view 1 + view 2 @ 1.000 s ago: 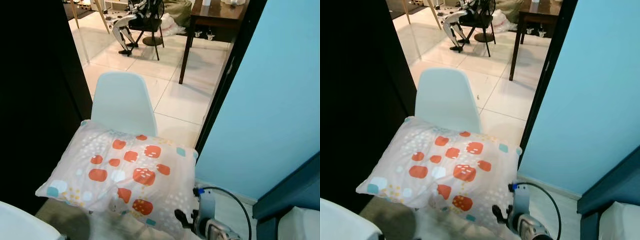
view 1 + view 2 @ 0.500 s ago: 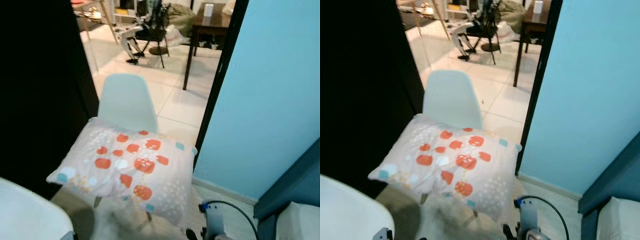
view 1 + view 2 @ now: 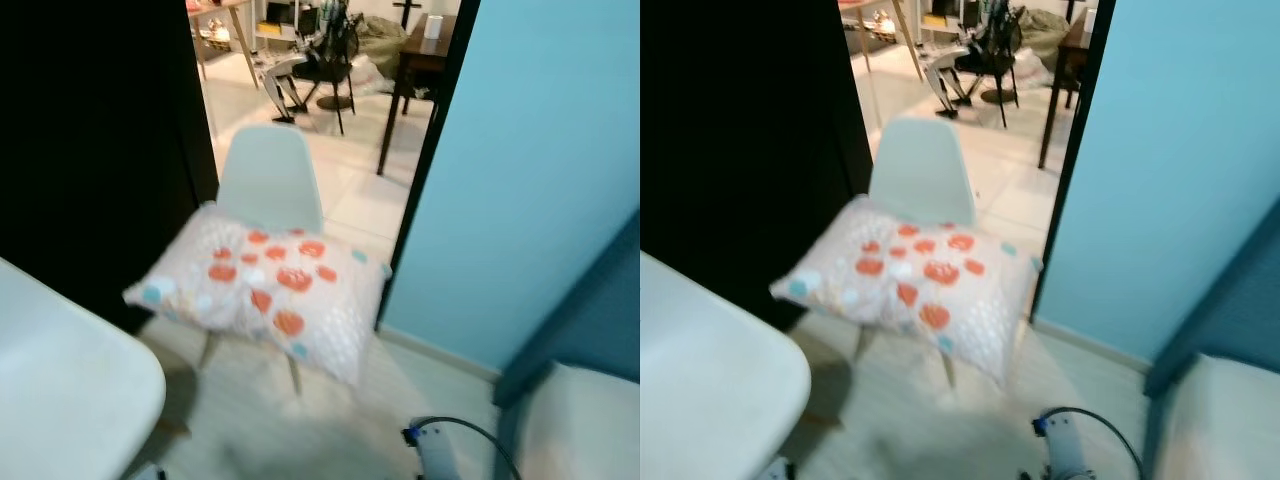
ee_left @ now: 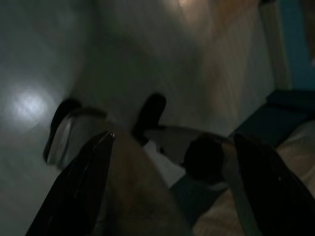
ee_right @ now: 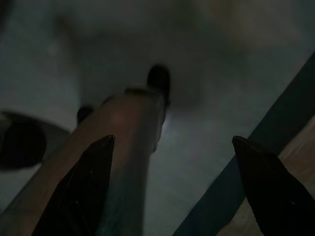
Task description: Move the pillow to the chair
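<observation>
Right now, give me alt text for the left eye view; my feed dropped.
A patterned pillow lies on the seat of a white chair, overhanging its edges. Behind is a doorway to a tiled room; a blue wall stands to the right.

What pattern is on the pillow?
Pale pillow with orange-red and teal patches and small dots; clearest in the left eye view.

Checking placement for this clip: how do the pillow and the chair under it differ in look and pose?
The pillow is patterned, pale with orange and teal patches; the chair is plain white. The pillow lies roughly flat across the seat, while the chair's backrest stands upright behind it. The pillow is wider than the seat and overhangs it on both sides; below it the chair shows little but its thin legs. Both are light-coloured.
</observation>
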Available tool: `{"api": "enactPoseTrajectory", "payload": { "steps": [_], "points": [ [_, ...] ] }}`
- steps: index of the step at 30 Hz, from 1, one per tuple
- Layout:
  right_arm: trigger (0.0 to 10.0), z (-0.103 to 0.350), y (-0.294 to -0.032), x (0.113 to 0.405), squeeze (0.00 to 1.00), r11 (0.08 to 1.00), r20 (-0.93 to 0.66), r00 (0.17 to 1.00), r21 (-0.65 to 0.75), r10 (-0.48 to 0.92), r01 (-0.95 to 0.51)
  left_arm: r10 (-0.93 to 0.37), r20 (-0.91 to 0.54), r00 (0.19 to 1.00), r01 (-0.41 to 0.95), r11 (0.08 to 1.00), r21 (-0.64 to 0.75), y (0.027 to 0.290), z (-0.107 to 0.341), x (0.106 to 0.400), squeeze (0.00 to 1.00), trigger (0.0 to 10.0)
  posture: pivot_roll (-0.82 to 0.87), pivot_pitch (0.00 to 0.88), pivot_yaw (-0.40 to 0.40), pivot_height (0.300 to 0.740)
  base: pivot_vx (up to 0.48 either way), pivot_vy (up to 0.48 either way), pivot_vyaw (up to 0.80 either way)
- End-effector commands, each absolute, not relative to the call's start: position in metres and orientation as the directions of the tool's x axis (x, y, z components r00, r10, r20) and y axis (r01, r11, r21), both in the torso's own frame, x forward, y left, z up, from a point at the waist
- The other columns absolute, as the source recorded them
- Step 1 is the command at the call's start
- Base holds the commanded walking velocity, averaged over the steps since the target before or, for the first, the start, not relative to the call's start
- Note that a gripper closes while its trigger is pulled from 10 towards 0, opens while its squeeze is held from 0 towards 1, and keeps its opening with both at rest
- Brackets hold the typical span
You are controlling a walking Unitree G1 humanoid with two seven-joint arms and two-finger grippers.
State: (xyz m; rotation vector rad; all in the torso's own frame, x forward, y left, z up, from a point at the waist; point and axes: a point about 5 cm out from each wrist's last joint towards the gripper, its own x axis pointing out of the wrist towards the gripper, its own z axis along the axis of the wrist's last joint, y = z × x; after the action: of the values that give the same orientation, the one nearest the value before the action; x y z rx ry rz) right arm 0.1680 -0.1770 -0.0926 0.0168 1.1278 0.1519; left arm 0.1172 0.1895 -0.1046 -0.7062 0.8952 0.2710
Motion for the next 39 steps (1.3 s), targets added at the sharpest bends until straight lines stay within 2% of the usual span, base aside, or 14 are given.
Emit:
{"api": "enactPoseTrajectory", "payload": {
  "steps": [1,24,29,32,39],
  "points": [
    [10.0,-0.0912,-0.1756,0.1716,0.00,0.988,-0.895,0.425,0.086,0.132,-0.125,-0.063,-0.796,0.601,-0.502,0.745,-0.438,0.1901,-0.1056,0.1141,0.00,10.0,-0.04,0.060,-0.025,0.740,-0.394,0.000,0.00],
    [10.0,-0.0943,-0.1809,0.1629,0.00,0.989,-0.907,0.403,0.077,0.122,-0.126,-0.071,-0.799,0.597,-0.493,0.753,-0.435,0.1879,-0.1056,0.1160,0.00,10.0,-0.04,0.069,-0.027,0.740,-0.374,0.000,0.00],
    [10.0,-0.0945,-0.1823,0.1623,0.00,0.986,-0.914,0.389,0.060,0.116,-0.154,-0.048,-0.820,0.570,-0.506,0.766,-0.397,0.1903,-0.1067,0.1138,0.00,10.0,-0.04,0.067,-0.031,0.740,0.000,0.000,-0.67],
    [10.0,-0.0944,-0.1837,0.1622,0.00,0.985,-0.917,0.384,0.046,0.107,-0.165,-0.062,-0.835,0.546,-0.459,0.812,-0.361,0.1901,-0.1076,0.1117,0.00,10.0,-0.04,0.063,-0.032,0.740,0.000,0.000,-0.71],
    [10.0,-0.0946,-0.1852,0.1617,0.00,0.984,-0.921,0.377,0.030,0.095,-0.175,-0.072,-0.851,0.520,-0.414,0.850,-0.325,0.1885,-0.1089,0.1092,0.00,10.0,-0.05,0.059,-0.028,0.740,0.000,0.000,-0.71]
  ]
}}
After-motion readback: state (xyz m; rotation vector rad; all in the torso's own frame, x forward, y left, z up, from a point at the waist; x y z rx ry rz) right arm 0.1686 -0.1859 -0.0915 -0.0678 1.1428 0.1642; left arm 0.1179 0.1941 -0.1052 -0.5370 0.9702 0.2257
